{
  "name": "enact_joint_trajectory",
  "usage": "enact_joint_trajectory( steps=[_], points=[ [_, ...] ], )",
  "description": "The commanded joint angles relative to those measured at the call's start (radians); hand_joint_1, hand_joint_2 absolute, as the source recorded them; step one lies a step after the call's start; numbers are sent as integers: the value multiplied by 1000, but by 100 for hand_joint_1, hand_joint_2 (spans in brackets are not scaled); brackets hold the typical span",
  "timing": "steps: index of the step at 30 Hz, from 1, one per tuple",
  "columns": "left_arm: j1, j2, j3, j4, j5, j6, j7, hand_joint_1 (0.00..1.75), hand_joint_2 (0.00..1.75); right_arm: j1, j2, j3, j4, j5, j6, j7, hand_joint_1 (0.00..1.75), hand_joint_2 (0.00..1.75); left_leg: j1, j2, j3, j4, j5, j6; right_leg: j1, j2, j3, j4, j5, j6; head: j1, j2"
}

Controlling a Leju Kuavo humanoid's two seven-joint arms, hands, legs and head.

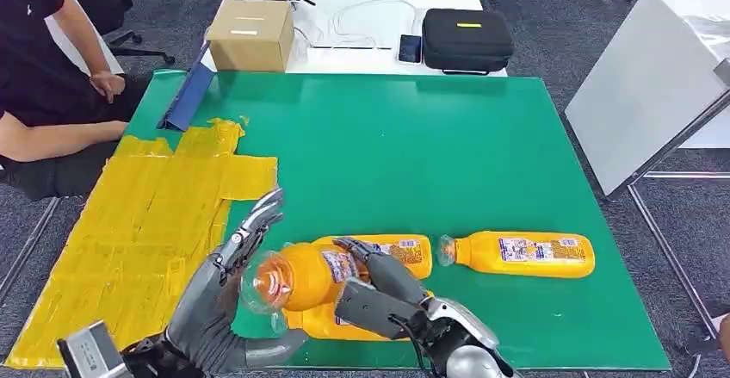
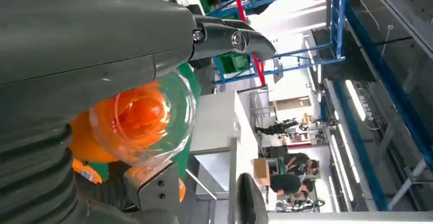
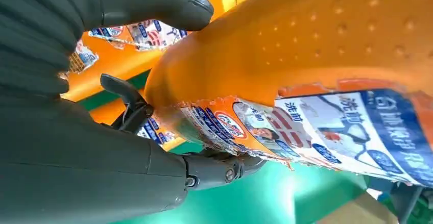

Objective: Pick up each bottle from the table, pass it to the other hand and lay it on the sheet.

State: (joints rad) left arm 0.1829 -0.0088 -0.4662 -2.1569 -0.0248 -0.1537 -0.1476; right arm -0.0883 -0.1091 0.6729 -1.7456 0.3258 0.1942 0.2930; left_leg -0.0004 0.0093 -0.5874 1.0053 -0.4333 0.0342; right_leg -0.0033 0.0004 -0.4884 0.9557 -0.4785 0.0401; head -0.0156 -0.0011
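My right hand [image 1: 379, 296] grips an orange bottle [image 1: 303, 276] by its labelled middle and holds it above the green table [image 1: 430, 145], clear cap pointing left. The right wrist view shows the fingers [image 3: 153, 2] wrapped around this bottle [image 3: 316, 45]. My left hand [image 1: 224, 309] cups the cap end with fingers spread upward and thumb below, not closed on it. In the left wrist view the clear cap [image 2: 148, 117] sits against that hand [image 2: 76, 45]. Three more orange bottles lie on the table: one behind [image 1: 405, 249], one to the right [image 1: 521, 253], one under my hands [image 1: 314, 325]. The yellow sheet [image 1: 155, 214] lies left.
A person [image 1: 52, 77] sits at the table's far left corner. A blue angled strip [image 1: 185, 98] lies near the sheet's far end. Beyond the green top stand a cardboard box [image 1: 250, 34], a phone [image 1: 410, 48] and a black case [image 1: 467, 38]. A white table [image 1: 654, 77] stands right.
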Motion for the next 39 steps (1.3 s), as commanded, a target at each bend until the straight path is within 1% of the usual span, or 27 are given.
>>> enact_joint_trajectory(
  steps=[1,3,6,8,10,12,15,16,21,26,32,34,36,37,39],
  points=[
    [-16,7,-26,16,-29,36,3,0,175,-69,25,15,51,106,-45,-10,175,175,-1,1,-1,0,1,-2,-1,1,-2,2,1,-1,0,0],
    [-22,9,-37,21,-35,57,7,0,175,-94,40,9,80,141,-49,-31,175,175,-1,1,-1,0,1,-2,-1,2,-3,2,1,-1,0,0],
    [-22,9,-37,21,-35,57,7,0,175,-94,40,9,80,141,-49,-31,175,175,0,1,-1,0,1,-2,0,2,-2,1,1,-1,0,0],
    [-22,9,-37,21,-35,57,7,0,175,-94,40,9,80,141,-49,-31,175,175,0,-1,0,0,1,-2,0,0,-5,1,1,-1,0,0],
    [-21,10,-39,20,-32,65,8,0,175,-89,39,13,69,155,-51,-36,175,175,-1,-1,-2,0,2,-2,-1,0,-11,1,1,-1,0,0],
    [-19,10,-39,19,-27,77,11,0,175,-86,44,17,62,167,-53,-37,175,175,0,0,-2,0,2,-2,-1,1,-12,1,1,-1,0,0],
    [-15,8,-34,17,-14,92,11,0,175,-86,47,19,64,174,-52,-32,175,175,-1,0,-3,0,1,-2,-1,0,-10,1,1,-1,0,0],
    [-14,9,-33,16,-10,97,10,0,175,-86,48,16,68,175,-53,-30,175,175,0,0,-2,0,1,-2,0,1,-3,1,0,-1,0,0],
    [-15,14,-36,14,-1,109,8,0,175,-81,56,-3,78,169,-57,-31,175,175,-1,0,-2,0,1,-2,-1,0,-3,2,1,-1,0,0],
    [-20,14,-42,16,12,125,9,0,175,-102,71,4,81,136,-79,-39,175,175,-1,0,-3,0,2,-2,-1,1,-4,2,1,-1,0,0],
    [-21,17,-49,17,16,137,9,0,175,-103,73,7,79,147,-98,-45,175,175,0,-1,-2,0,2,-2,-1,0,-4,2,1,-1,0,0],
    [-17,22,-52,16,23,150,8,0,175,-107,71,37,94,158,-146,-54,175,175,-1,-1,-2,0,2,-2,-1,0,-4,2,1,-1,0,0],
    [-11,27,-55,17,32,161,10,0,175,-110,65,61,61,231,-198,-77,175,175,-1,1,-3,0,2,-3,-1,1,-5,3,1,-1,0,0],
    [-9,26,-58,19,38,171,19,0,175,-104,62,53,30,284,-206,-83,175,175,0,1,-2,0,1,-2,-1,1,-3,2,1,-1,0,0],
    [-8,27,-61,21,38,176,19,0,175,-94,62,43,3,290,-200,-81,175,175,-1,0,-3,0,2,-3,-1,0,-5,3,1,-1,0,0]
  ],
)
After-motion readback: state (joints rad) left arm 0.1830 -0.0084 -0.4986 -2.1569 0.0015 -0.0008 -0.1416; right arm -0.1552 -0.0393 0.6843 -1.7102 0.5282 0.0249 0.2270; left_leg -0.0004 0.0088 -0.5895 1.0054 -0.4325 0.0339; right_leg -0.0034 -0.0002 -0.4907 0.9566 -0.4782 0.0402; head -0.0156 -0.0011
